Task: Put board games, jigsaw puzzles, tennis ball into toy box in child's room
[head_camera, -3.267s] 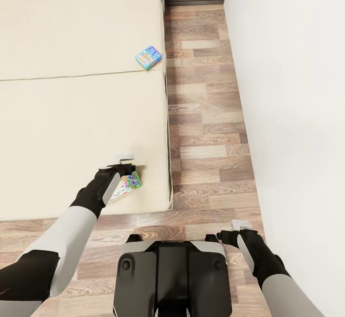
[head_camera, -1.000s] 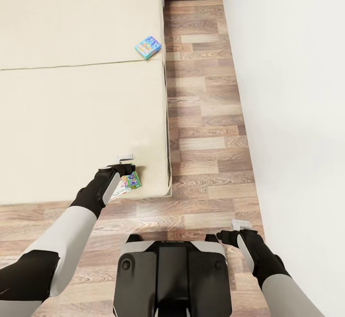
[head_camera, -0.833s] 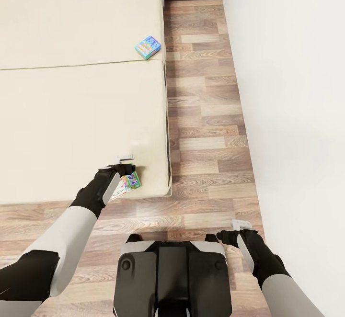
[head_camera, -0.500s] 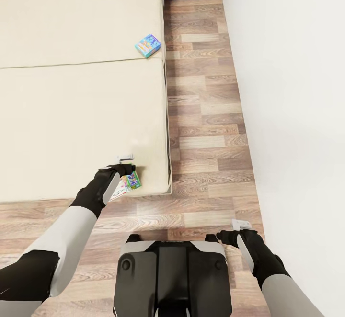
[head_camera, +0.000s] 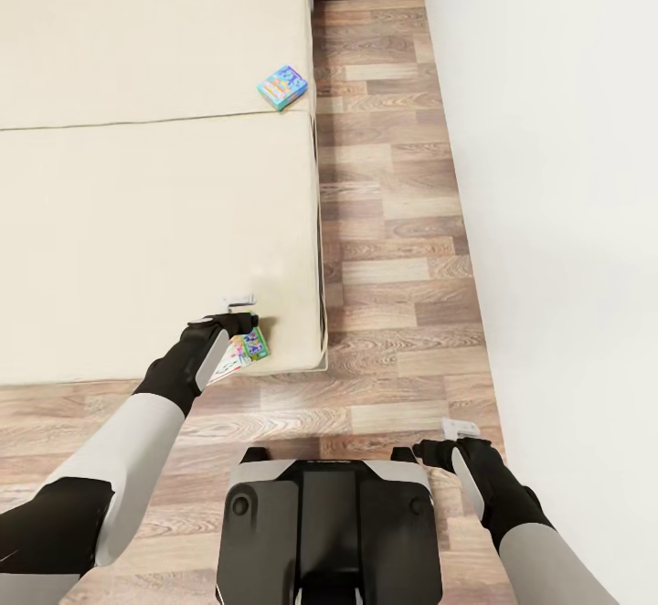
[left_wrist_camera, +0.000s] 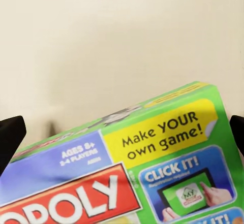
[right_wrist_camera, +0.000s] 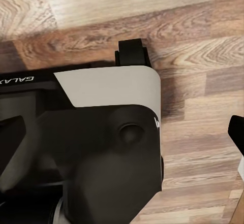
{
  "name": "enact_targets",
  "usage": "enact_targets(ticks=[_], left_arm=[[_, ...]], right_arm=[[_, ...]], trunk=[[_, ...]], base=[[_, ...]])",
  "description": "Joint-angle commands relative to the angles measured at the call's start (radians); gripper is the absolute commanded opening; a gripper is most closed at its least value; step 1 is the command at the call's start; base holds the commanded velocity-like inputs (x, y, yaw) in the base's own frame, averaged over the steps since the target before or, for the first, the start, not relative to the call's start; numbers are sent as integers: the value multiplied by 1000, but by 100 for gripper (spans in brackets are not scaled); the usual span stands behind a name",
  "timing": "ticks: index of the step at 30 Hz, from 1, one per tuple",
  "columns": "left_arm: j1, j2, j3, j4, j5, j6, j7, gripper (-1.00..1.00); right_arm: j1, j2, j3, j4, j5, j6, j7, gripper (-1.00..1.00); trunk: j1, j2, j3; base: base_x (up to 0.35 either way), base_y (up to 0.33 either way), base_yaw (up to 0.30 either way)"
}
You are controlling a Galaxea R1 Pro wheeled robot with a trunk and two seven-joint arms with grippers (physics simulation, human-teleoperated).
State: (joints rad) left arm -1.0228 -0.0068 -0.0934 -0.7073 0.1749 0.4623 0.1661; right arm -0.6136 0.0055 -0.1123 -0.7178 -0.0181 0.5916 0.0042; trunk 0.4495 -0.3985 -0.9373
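Head view looks down over the bed [head_camera: 146, 221], with its cream mattress, a strip of wood-plank floor [head_camera: 393, 221] beside it and the white wall [head_camera: 567, 175] beyond. As a judgement of progress, the task is at an early stage — one of the two board games from the bed is in hand, while the blue board game [head_camera: 282, 87] lies flat on the mattress, close to the bed's floor-side edge and well up the bed from the robot. Neither the desk nor the toy box is in sight here, so what has gone into the box cannot be told from these pictures; the puzzles and the tennis ball are likewise out of sight. By the task sentence, both bed games have to be carried to the box.

The left hand [head_camera: 239, 326] sits over the bed's near corner, clenched on the green board game [head_camera: 245, 348], which is tilted and juts out past the wrist toward the bed's edge. In the left wrist view the game's printed cover [left_wrist_camera: 147, 173] lies between the two dark fingertips [left_wrist_camera: 11, 135], with bare mattress behind it — the box looks lifted off the bed rather than resting flat, though contact at its far end is hard to rule out.

The right hand [head_camera: 454, 436] hangs over the floor beside the robot's base [head_camera: 329, 514], away from the bed. The right wrist view shows the fingertips spread wide apart with only base and planks between them — released and holding nothing.
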Motion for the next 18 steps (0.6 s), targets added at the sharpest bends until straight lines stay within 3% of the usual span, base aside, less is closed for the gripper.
enact_targets(ticks=[1, 8, 18], left_arm=[[0, 1, -4, -1, 11, 4, 9, 100], [0, 1, -4, -1, 11, 4, 9, 100], [0, 1, -2, -1, 11, 3, 9, 100]], right_arm=[[0, 1, -3, -2, -2, 5, 0, 100], [0, 1, -3, -2, -2, 5, 0, 100], [0, 1, -3, -2, -2, 5, 0, 100]], trunk=[[0, -1, -1], [0, -1, -1], [0, -1, -1]], base=[[-87, 0, 0], [-114, 0, 0], [-15, 0, 0]])
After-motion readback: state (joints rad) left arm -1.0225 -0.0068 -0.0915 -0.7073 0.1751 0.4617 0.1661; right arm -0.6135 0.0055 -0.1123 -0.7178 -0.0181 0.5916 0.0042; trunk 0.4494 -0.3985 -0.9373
